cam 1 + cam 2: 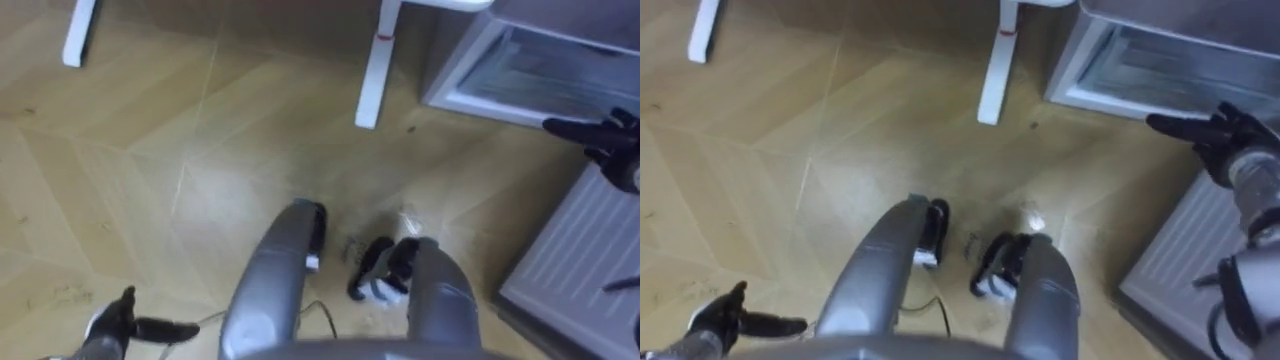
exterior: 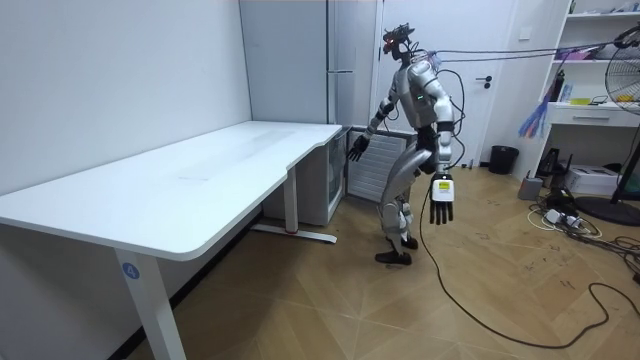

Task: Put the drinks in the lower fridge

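Observation:
The lower fridge compartment (image 1: 520, 80) stands open at the upper right, and its inside looks pale and bare. Its open door (image 1: 590, 250) swings out at the right and shows a ribbed white inner panel. My right hand (image 1: 600, 135) is held out in front of the compartment above the door's edge, fingers straight and holding nothing. My left hand (image 1: 125, 322) hangs low at the lower left over the floor, open and holding nothing. In the room view I stand upright before the tall grey fridge (image 2: 330, 60), right hand (image 2: 355, 147) forward and left hand (image 2: 441, 195) down at my side.
White table legs (image 1: 375, 70) stand on the wooden floor just left of the fridge. The long white table (image 2: 200, 180) runs along the wall. A bin (image 2: 503, 158), cables and a fan base (image 2: 610, 205) sit behind me.

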### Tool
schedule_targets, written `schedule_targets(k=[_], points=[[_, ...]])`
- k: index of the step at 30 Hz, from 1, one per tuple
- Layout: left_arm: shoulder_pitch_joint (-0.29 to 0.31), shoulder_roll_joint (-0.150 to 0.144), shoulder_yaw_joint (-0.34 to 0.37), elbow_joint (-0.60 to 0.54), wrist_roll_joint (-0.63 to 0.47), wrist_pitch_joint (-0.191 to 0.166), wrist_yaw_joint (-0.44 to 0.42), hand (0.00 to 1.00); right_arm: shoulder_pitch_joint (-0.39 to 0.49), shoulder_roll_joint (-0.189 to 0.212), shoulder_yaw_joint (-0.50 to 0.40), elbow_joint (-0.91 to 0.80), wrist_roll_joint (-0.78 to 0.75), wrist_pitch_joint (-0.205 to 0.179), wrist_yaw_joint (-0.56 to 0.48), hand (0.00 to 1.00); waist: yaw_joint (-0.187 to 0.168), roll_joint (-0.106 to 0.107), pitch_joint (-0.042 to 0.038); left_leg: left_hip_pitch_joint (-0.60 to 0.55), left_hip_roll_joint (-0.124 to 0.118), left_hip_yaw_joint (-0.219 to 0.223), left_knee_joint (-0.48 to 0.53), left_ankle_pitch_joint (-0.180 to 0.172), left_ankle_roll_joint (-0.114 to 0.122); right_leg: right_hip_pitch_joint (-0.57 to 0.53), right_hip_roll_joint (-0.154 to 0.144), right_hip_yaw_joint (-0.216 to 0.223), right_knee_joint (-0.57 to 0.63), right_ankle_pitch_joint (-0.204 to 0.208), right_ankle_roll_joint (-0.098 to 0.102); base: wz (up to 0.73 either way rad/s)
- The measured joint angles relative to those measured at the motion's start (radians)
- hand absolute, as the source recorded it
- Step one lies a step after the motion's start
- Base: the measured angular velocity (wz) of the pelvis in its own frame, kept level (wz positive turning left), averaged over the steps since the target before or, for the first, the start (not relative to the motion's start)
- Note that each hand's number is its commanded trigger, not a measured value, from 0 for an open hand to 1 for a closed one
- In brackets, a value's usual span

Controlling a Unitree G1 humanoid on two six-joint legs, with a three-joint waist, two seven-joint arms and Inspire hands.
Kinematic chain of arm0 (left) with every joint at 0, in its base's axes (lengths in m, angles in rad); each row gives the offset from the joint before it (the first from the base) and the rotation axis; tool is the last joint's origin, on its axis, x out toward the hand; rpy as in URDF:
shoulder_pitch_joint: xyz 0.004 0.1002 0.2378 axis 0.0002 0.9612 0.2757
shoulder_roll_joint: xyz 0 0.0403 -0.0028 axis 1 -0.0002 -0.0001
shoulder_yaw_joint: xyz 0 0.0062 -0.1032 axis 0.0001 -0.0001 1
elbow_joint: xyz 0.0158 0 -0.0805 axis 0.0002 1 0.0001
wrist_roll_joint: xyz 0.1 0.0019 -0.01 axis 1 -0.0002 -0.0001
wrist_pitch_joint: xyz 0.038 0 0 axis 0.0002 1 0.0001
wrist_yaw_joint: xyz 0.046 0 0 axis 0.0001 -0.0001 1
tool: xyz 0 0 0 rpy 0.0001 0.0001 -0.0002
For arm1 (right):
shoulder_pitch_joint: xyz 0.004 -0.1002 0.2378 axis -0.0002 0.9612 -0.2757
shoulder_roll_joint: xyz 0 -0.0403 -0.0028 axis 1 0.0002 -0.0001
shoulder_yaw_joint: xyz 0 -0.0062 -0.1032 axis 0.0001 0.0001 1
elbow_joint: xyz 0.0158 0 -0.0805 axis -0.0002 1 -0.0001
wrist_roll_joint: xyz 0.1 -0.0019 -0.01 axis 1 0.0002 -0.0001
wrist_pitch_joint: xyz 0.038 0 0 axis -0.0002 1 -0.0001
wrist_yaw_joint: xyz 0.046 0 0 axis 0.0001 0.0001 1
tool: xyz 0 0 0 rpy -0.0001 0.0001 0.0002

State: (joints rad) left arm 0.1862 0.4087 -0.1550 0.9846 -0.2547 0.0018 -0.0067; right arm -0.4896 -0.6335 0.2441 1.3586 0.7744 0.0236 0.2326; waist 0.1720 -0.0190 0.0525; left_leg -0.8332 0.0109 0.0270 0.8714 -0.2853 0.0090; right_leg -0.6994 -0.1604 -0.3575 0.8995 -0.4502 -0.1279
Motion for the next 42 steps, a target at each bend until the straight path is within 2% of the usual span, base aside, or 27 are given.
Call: schedule_targets(k=[3,5,6,8,9,10,11,13,15,17,20,25,26,27,28,30,32,33,36,37,40,42], points=[[-0.019,-0.004,-0.003,0.005,0.013,0.000,-0.009,0.00,0.083,0.018,0.010,-0.007,-0.123,0.000,0.025,0.00,-0.003,-0.002,-0.0057,0.096,0.001,0.001,-0.063,0.000,0.000,0.093,0.019,0.007,-0.080,0.018,0.019,-0.11],[-0.037,-0.006,-0.004,0.029,0.008,-0.003,-0.014,0.00,0.151,0.060,0.009,-0.006,-0.226,0.005,0.037,0.00,-0.002,0.003,-0.0162,0.160,0.008,0.001,-0.116,-0.002,0.004,0.157,0.042,0.009,-0.149,0.042,0.029,-0.10],[-0.041,-0.007,-0.005,0.033,0.007,-0.002,-0.017,0.00,0.168,0.070,0.009,-0.006,-0.245,0.007,0.042,0.00,-0.003,0.005,-0.0182,0.175,0.010,0.000,-0.129,-0.002,0.004,0.172,0.046,0.008,-0.165,0.048,0.031,-0.15],[-0.044,-0.017,-0.007,0.047,0.005,0.000,-0.023,0.00,0.250,0.114,0.009,-0.023,-0.285,0.021,0.042,0.00,-0.014,0.015,-0.0266,0.243,0.011,0.005,-0.187,0.000,0.008,0.240,0.056,0.009,-0.228,0.070,0.042,-0.08],[-0.042,-0.022,-0.007,0.049,0.005,0.000,-0.023,0.00,0.276,0.124,0.007,-0.037,-0.297,0.021,0.041,0.00,-0.017,0.017,-0.0273,0.262,0.010,0.011,-0.202,0.002,0.011,0.256,0.057,0.011,-0.240,0.073,0.045,0.00],[-0.034,-0.036,-0.004,0.054,0.005,-0.001,-0.023,0.00,0.316,0.147,0.004,-0.044,-0.314,0.019,0.043,0.00,-0.029,0.023,-0.0317,0.298,0.009,0.021,-0.230,0.007,0.015,0.293,0.057,0.011,-0.269,0.081,0.052,0.00],[-0.032,-0.054,-0.002,0.066,0.006,0.000,-0.024,0.00,0.357,0.173,-0.014,-0.053,-0.337,0.020,0.040,0.00,-0.038,0.027,-0.0395,0.337,0.007,0.028,-0.260,0.011,0.018,0.327,0.058,0.014,-0.297,0.088,0.059,-0.04],[-0.031,-0.073,0.004,0.090,0.014,-0.001,-0.025,0.00,0.422,0.210,-0.032,-0.072,-0.370,0.020,0.041,0.00,-0.043,0.020,-0.0480,0.393,-0.004,0.047,-0.315,0.023,0.020,0.370,0.056,0.029,-0.333,0.096,0.069,-0.10],[-0.017,-0.090,0.026,0.104,0.028,-0.002,-0.023,0.00,0.467,0.244,-0.032,-0.082,-0.397,0.020,0.041,0.00,-0.060,0.017,-0.0502,0.454,-0.009,0.053,-0.369,0.036,0.020,0.424,0.059,0.032,-0.381,0.108,0.075,-0.09],[0.008,-0.109,0.035,0.112,0.035,-0.002,-0.021,0.00,0.524,0.275,-0.033,-0.087,-0.400,0.018,0.038,0.00,-0.071,0.015,-0.0528,0.521,-0.006,0.052,-0.418,0.038,0.017,0.498,0.080,0.040,-0.460,0.132,0.082,-0.14],[0.049,-0.128,0.037,0.094,0.083,0.000,-0.011,0.00,0.576,0.303,-0.060,-0.110,-0.407,0.008,0.016,0.00,-0.097,0.010,-0.0521,0.585,-0.008,0.053,-0.458,0.039,0.016,0.567,0.093,0.048,-0.523,0.145,0.092,-0.03],[0.090,-0.165,0.064,0.071,0.147,0.013,-0.005,0.00,0.609,0.349,-0.094,-0.121,-0.385,0.006,-0.003,0.00,-0.113,-0.007,-0.0519,0.679,-0.015,0.059,-0.510,0.040,0.015,0.658,0.101,0.057,-0.598,0.157,0.101,-0.02],[0.091,-0.171,0.069,0.069,0.156,0.014,-0.005,0.00,0.611,0.362,-0.111,-0.116,-0.377,0.003,-0.003,0.00,-0.117,-0.009,-0.0520,0.697,-0.017,0.055,-0.520,0.040,0.015,0.681,0.104,0.056,-0.617,0.160,0.104,0.00],[0.091,-0.175,0.077,0.071,0.166,0.014,-0.003,0.00,0.612,0.367,-0.117,-0.113,-0.374,-0.001,-0.004,0.00,-0.118,-0.016,-0.0484,0.707,-0.018,0.055,-0.527,0.040,0.015,0.691,0.105,0.057,-0.627,0.161,0.106,0.03],[0.092,-0.181,0.083,0.076,0.185,0.015,0.002,0.00,0.611,0.378,-0.133,-0.111,-0.371,-0.003,-0.007,0.00,-0.120,-0.015,-0.0458,0.723,-0.018,0.055,-0.535,0.040,0.015,0.711,0.108,0.058,-0.645,0.166,0.107,0.00],[0.093,-0.191,0.096,0.076,0.195,0.022,0.005,0.00,0.611,0.393,-0.152,-0.099,-0.351,-0.009,-0.009,0.00,-0.126,-0.019,-0.0439,0.743,-0.019,0.055,-0.549,0.040,0.015,0.740,0.113,0.059,-0.672,0.176,0.108,0.02],[0.093,-0.206,0.119,0.075,0.200,0.043,0.006,0.00,0.610,0.403,-0.172,-0.079,-0.327,-0.009,-0.005,0.00,-0.140,-0.014,-0.0485,0.764,-0.022,0.056,-0.568,0.040,0.015,0.766,0.119,0.069,-0.700,0.188,0.110,0.07],[0.092,-0.207,0.122,0.074,0.201,0.049,0.006,0.00,0.610,0.404,-0.175,-0.074,-0.322,-0.007,-0.005,0.00,-0.141,-0.010,-0.0514,0.768,-0.022,0.057,-0.569,0.040,0.015,0.769,0.121,0.075,-0.702,0.190,0.111,0.00],[0.085,-0.209,0.154,0.073,0.200,0.077,0.013,0.00,0.619,0.410,-0.194,-0.070,-0.311,0.011,-0.012,0.00,-0.151,-0.014,-0.0478,0.794,-0.024,0.056,-0.590,0.040,0.015,0.790,0.127,0.081,-0.719,0.198,0.113,-0.04],[0.078,-0.210,0.169,0.074,0.202,0.083,0.018,0.00,0.621,0.415,-0.205,-0.070,-0.308,0.020,-0.011,0.00,-0.157,-0.011,-0.0495,0.801,-0.025,0.055,-0.594,0.040,0.015,0.795,0.127,0.082,-0.719,0.199,0.114,0.00],[0.062,-0.212,0.193,0.074,0.207,0.083,0.020,0.00,0.621,0.424,-0.221,-0.070,-0.314,0.023,-0.010,0.00,-0.170,-0.017,-0.0408,0.828,-0.026,0.056,-0.605,0.040,0.015,0.816,0.125,0.085,-0.722,0.199,0.114,-0.05],[0.043,-0.214,0.193,0.074,0.206,0.081,0.019,0.00,0.620,0.427,-0.226,-0.063,-0.318,0.030,-0.008,0.00,-0.170,-0.018,-0.0406,0.836,-0.026,0.056,-0.606,0.040,0.015,0.822,0.125,0.092,-0.725,0.200,0.115,-0.08]])
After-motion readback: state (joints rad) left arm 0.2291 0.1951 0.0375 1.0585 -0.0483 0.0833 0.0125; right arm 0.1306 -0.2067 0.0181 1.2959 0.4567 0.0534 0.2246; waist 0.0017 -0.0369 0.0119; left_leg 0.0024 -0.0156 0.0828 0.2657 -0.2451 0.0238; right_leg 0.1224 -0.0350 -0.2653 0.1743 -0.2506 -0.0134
